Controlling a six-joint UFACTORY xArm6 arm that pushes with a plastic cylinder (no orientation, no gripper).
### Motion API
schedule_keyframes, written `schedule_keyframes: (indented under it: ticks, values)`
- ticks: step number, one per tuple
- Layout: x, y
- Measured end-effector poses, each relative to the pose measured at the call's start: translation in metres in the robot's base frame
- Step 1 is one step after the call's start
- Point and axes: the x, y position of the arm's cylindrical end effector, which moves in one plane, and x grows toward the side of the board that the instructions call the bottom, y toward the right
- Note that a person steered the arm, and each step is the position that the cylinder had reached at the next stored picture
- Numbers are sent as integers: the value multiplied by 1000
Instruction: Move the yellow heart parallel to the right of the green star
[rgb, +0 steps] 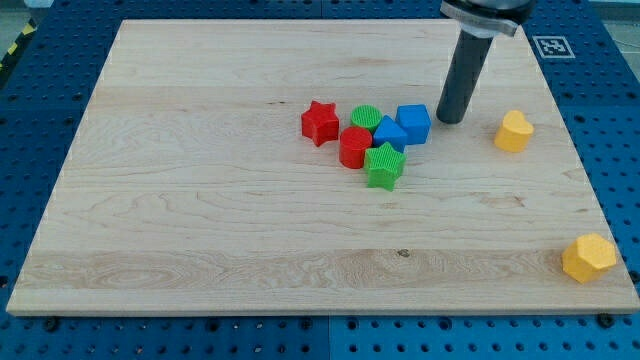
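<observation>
Wooden board (200, 230) on a blue pegboard table (40, 60). Blocks logged from the view's left to right.

Red star (319, 122): leftmost of the central cluster, standing slightly apart from the rest.

Red block (354, 146) (rounded, exact shape unclear): at about 4 o'clock from the red star, touching the green star's left side.

Green round block (366, 116): at 12 o'clock from the red block, at the back of the cluster.

Green star (384, 165): front of the cluster, at about 6 o'clock from the green round block.

Blue block (388, 133) (looks wedge-like or triangular): just above the green star, pressed between the green round block and the blue cube.

Blue cube (413, 123): the cluster's right end.

My tip (449, 121): rod comes down from the view's top, and its end sits on the board just beside the blue cube, at the cube's 3 o'clock. No jaws on this rod, so nothing is gripped; whether it touches the cube, cannot tell.

Yellow heart (513, 131): alone, near the board's right edge, at about 3 o'clock from my tip with bare wood between them. From the green star it lies at roughly 2 o'clock, a little farther up the view than the star.

Yellow block (589, 258) (many-sided, perhaps hexagonal): bottom right corner, at about 5 o'clock from the heart, well apart from everything else.
</observation>
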Motion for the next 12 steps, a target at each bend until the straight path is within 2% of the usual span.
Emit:
schedule_keyframes:
  ticks: [1,2,4,6,8,10,12]
  values:
    - [-24,12]
    - [-33,51]
    - [-24,106]
    - [-16,107]
    - [9,112]
    - [18,69]
    - [24,69]
